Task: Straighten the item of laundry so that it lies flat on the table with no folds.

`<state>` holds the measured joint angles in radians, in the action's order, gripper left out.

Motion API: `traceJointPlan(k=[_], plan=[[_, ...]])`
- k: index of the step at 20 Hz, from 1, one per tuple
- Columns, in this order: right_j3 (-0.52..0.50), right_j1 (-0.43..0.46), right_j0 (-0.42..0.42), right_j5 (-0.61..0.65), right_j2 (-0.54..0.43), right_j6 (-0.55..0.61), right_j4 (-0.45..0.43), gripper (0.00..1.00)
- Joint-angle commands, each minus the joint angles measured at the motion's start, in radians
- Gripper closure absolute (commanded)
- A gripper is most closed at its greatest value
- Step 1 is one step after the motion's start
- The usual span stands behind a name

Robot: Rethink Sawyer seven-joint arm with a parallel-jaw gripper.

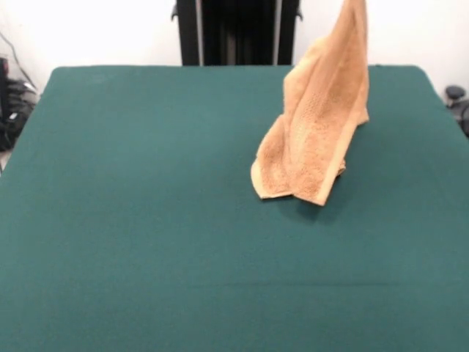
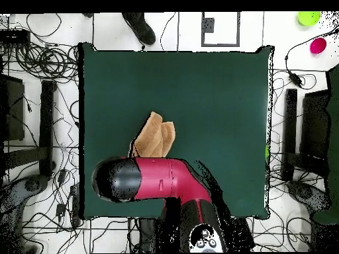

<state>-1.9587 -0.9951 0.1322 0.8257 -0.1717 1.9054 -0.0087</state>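
The tan-orange towel (image 1: 315,139) hangs in a tall peak right of the table's middle. Its top corner runs out of the front view's upper edge, and its lower end rests bunched and folded on the dark green table (image 1: 146,220). In the overhead view the towel (image 2: 155,139) shows as a narrow folded strip, partly under the red and black arm (image 2: 165,178). The gripper itself is hidden: it is above the front view's edge and beneath the arm's black end (image 2: 116,179). The lifted towel hangs from there, so it is held.
The robot's black pedestal (image 1: 234,33) stands at the table's far side. In the overhead view, cables (image 2: 46,59) and black stands (image 2: 291,132) surround the table (image 2: 212,99). A pink dish (image 2: 318,45) and a green dish (image 2: 308,18) lie on the floor.
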Motion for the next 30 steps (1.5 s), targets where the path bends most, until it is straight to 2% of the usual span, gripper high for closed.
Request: traceJointPlan(k=[1, 10, 16, 22, 30], plan=[[0.069, -0.017, -0.022, 0.185, 0.018, 0.21, 0.048, 1.0], [0.058, -0.088, 0.067, 0.298, 0.033, 0.089, 0.034, 1.0], [0.079, -0.11, 0.116, 0.376, 0.016, 0.054, 0.028, 1.0], [0.136, -0.096, 0.146, 0.453, -0.012, 0.051, 0.024, 1.0], [0.262, -0.039, 0.137, 0.572, -0.044, 0.095, 0.007, 1.0]])
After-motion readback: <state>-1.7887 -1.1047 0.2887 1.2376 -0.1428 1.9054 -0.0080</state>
